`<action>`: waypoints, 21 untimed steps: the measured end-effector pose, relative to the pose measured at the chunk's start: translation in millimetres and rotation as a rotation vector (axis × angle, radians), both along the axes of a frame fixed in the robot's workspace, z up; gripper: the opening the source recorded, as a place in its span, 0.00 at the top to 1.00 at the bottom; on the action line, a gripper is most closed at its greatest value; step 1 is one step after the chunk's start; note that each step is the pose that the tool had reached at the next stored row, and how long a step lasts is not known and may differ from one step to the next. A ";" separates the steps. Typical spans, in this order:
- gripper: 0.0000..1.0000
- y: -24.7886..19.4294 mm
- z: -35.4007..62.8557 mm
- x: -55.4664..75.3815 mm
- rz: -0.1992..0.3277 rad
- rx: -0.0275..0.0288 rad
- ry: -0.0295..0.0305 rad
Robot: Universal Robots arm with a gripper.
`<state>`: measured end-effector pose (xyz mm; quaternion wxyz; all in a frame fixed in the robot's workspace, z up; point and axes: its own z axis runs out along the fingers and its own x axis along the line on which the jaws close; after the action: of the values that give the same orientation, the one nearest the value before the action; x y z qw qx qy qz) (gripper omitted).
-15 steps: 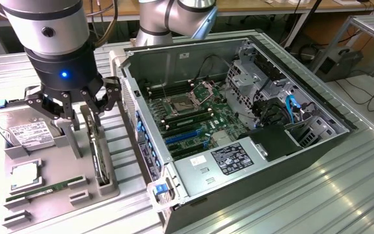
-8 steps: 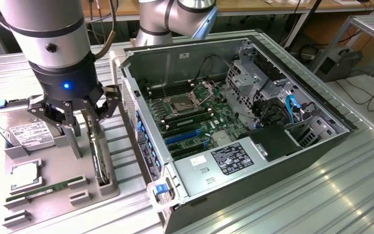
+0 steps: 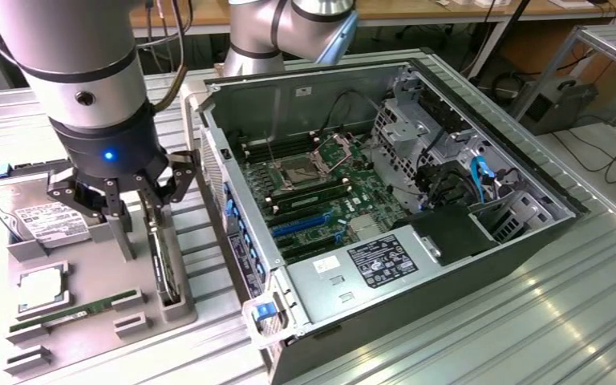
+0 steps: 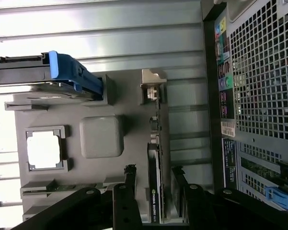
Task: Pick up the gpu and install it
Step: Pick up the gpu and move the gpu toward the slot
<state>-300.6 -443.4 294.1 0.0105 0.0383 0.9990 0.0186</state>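
black end effector (image 4: 152, 171), fingers (image 4: 130, 175) wide apart, astride the upright gpu (image 4: 154, 203)

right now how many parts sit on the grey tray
4: hard drive at the far end, cpu and memory stick nearer, gpu on edge below the hand. The arm may hide more.
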 end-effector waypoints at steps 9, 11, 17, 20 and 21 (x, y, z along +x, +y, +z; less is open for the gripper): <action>0.58 -4.4 -16.3 0.0 0.000 0.0000 0.0000; 0.58 -5.8 -20.5 0.0 0.000 -0.0001 0.0000; 0.58 -6.7 -35.5 0.3 0.000 0.0002 -0.0001; 0.58 -6.7 -40.6 0.4 0.000 0.0002 0.0000; 0.58 -6.7 -40.9 0.4 0.000 0.0001 0.0001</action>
<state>-300.2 -450.1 253.2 0.0104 0.0383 0.9990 0.0187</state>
